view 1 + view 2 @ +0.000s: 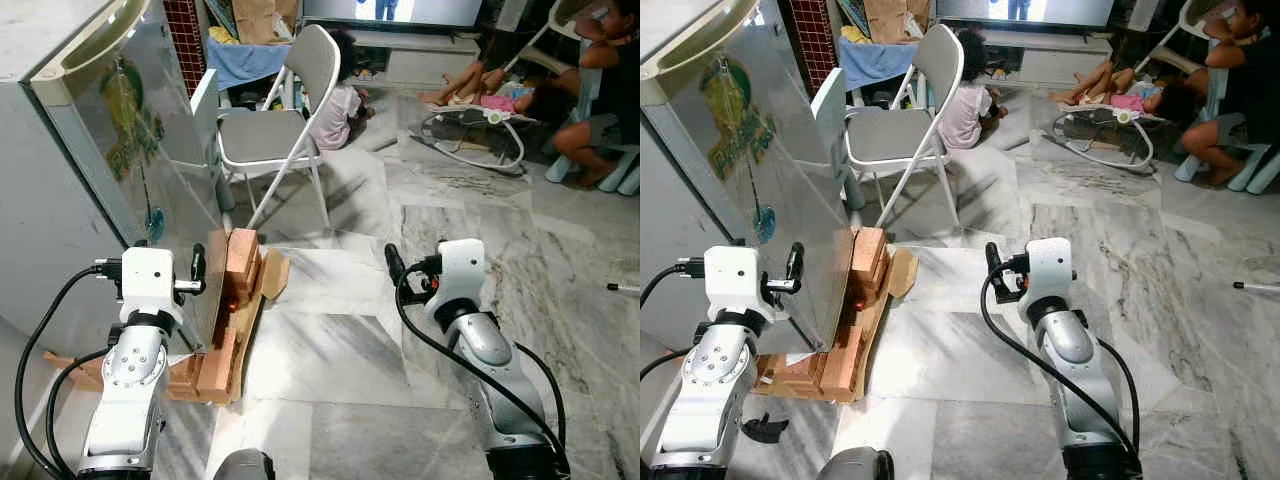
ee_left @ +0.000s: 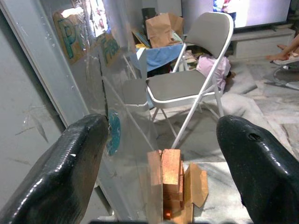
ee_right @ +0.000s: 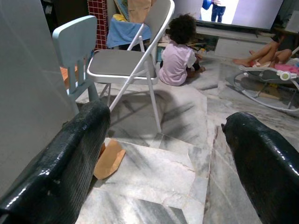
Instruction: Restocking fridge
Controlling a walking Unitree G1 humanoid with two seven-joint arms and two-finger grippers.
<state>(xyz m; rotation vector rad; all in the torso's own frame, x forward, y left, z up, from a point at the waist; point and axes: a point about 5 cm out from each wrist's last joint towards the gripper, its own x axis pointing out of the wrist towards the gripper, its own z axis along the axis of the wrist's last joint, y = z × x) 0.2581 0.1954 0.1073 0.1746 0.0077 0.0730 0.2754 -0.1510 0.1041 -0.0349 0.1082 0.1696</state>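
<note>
Marble floor (image 1: 340,350) lies under both wide-spread claws, left claw (image 2: 159,154) beside fridge door (image 1: 140,170).

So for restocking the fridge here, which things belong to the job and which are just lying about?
Job:
fridge, its door shut
left claw, open, at the door's edge
right claw, open, over the floor

Lying about:
wood blocks on the floor under the door
folding chair
blue chair
baby bouncer
</note>
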